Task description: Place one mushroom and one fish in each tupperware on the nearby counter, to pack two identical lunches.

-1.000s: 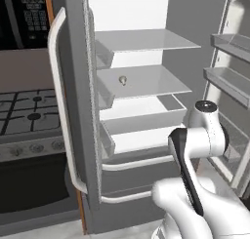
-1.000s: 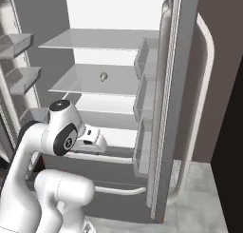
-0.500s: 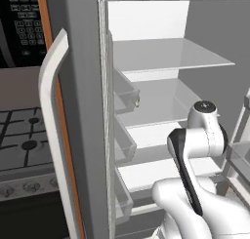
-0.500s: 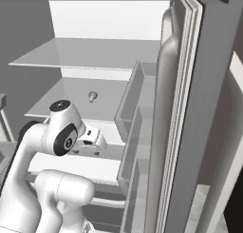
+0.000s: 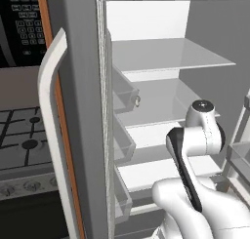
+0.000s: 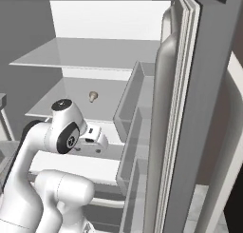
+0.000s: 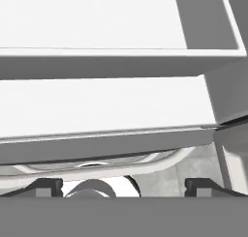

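The base has rolled closer to the open fridge, so the mushroom looks nearer, while the gripper hangs wide open, seemingly empty.

The small tan object on the middle fridge shelf is too small to identify, and in the left base view it is half hidden behind the door bin. The stovetop beside the fridge door is cut by the picture's left edge. The end effector shows only its two dark fingertips at the bottom of the hand view.
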You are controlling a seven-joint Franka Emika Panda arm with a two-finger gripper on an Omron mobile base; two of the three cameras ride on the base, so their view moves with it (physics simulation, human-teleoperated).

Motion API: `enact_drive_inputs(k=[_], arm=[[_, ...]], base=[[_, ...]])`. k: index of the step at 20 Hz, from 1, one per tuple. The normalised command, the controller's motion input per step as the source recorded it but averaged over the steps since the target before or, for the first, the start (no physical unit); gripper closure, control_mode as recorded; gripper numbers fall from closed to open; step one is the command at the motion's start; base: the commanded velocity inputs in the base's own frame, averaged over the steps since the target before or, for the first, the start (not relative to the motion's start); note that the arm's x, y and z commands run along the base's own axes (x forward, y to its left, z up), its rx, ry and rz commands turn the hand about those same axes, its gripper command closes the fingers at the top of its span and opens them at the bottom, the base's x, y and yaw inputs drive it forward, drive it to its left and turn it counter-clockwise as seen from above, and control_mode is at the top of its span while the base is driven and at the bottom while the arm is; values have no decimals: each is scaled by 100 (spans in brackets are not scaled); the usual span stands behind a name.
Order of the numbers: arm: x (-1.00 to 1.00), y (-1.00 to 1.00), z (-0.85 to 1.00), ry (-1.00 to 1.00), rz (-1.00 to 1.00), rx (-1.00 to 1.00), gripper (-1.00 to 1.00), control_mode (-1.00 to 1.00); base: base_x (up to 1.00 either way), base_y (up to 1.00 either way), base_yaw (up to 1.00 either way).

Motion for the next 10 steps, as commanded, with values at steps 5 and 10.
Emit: enact_drive_inputs(k=[5,10], arm=[[37,6,0,-1,0,0,-100,-100],[29,22,2,-5,0,0,-100,-100]], base=[[0,0,0],[0,0,0]])
